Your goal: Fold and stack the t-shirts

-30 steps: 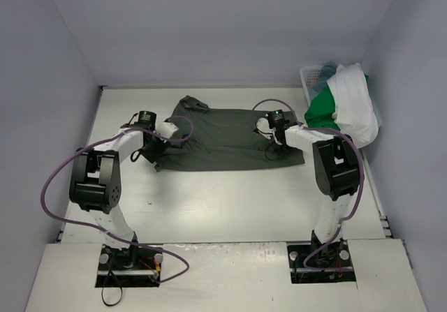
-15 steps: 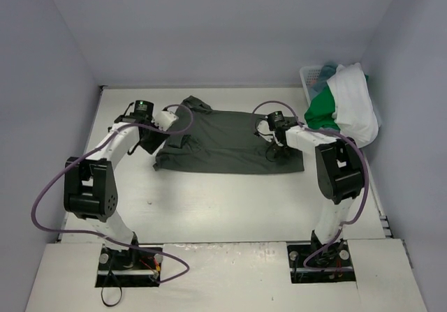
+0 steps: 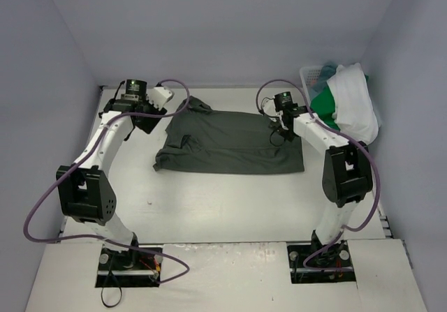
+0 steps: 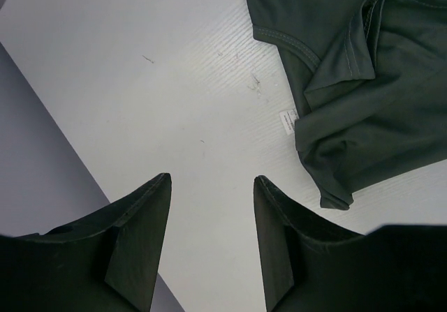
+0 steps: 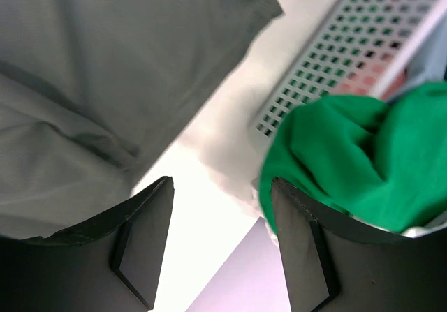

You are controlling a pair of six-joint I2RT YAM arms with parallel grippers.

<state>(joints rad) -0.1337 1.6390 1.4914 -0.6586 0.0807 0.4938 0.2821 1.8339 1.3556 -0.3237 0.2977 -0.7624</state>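
Observation:
A dark grey-green t-shirt lies spread flat mid-table, its sleeve crumpled at the left. My left gripper hovers off the shirt's far left corner, open and empty over bare table. My right gripper hangs above the shirt's far right edge, open with nothing between its fingers. A bright green t-shirt and a white t-shirt are heaped at the far right; the green one lies close beside my right finger.
A white lattice basket stands in the far right corner under the heap, its wall visible in the right wrist view. Purple walls close the table on three sides. A small white label sticks out at the shirt's edge.
Both arms have drawn back from the dark shirt toward the far wall. The right jaws have spread wider. The shirt stays flat where it was left.

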